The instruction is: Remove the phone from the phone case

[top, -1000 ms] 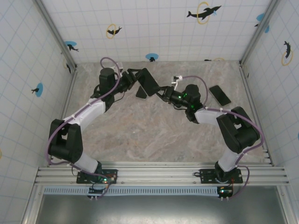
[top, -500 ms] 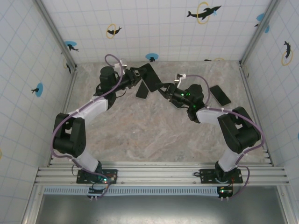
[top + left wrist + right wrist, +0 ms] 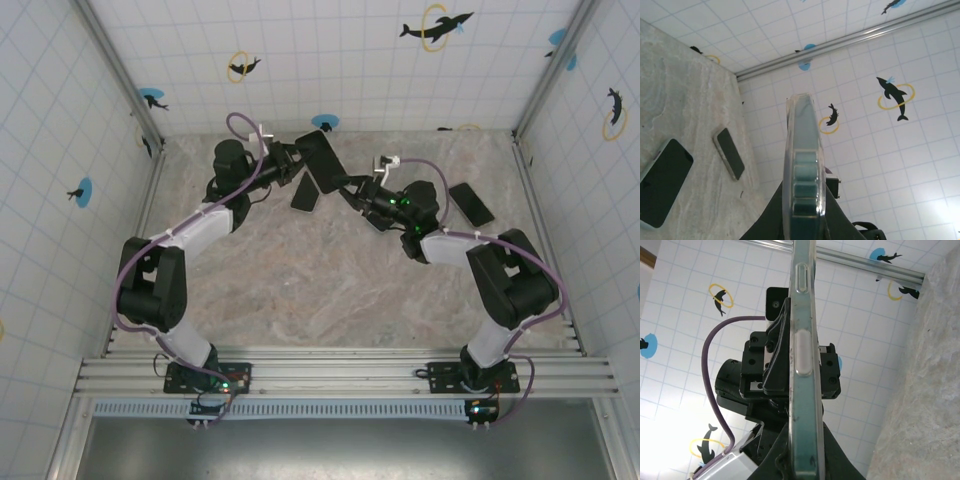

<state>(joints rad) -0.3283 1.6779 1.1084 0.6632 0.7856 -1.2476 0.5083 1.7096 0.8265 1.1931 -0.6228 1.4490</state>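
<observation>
The cased phone (image 3: 322,163) is held off the desk (image 3: 300,280) at upper centre of the overhead frame. The left pincer (image 3: 297,160) clamps its left end and the right pincer (image 3: 346,184) its lower right end. A spare phone (image 3: 470,204) lies right.

My left gripper (image 3: 297,160) and right gripper (image 3: 345,185) crowd the cased phone (image 3: 322,160) up by the back wall (image 3: 330,70), so it's tight behind. Below, a spare phone (image 3: 665,182) lies flat on the table (image 3: 320,300), and a second phone (image 3: 470,204) sits near the right wall. Toward my bases there's open marble between my arms.
</observation>
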